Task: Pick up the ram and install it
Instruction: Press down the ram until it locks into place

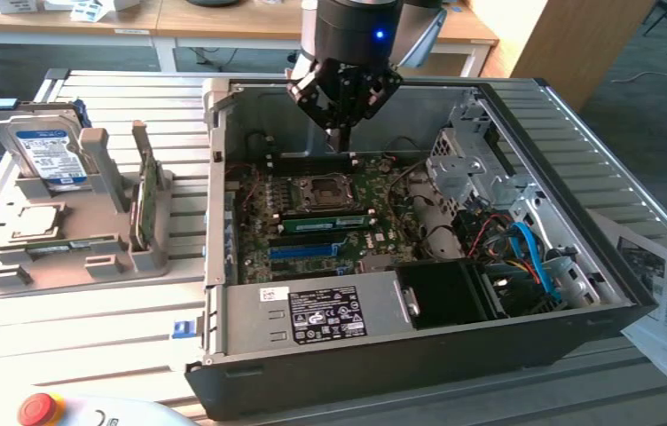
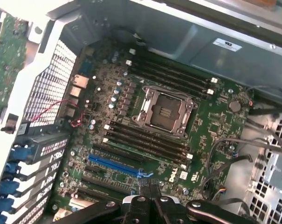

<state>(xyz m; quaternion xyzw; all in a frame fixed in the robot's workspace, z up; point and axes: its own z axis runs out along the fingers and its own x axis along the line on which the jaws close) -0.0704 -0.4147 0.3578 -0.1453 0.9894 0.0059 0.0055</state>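
At the near edge of the exterior view, a red emergency-stop button (image 1: 36,407) is sitting on the slatted worktop (image 1: 61,342). Just behind it, the open computer case (image 1: 428,359) is lying on its side, its power supply (image 1: 309,312) facing up at the near end. Beyond that, the motherboard (image 1: 364,244) is lying flat with a blue slot strip (image 1: 308,251) and then a ram (image 1: 324,224) already sitting in a slot just on the near side of the empty CPU socket (image 1: 322,192). To the exterior view's left, a grey holder (image 1: 74,235) is carrying another green board (image 1: 145,202) standing on edge and, farther back, a hard drive (image 1: 47,151). The end effector (image 1: 342,138) is hanging over the motherboard, on the near side of the socket, its fingers (image 2: 149,193) pressed together and holding nothing. In the wrist view, the dark memory slots (image 2: 147,142) are lying either side of the socket.
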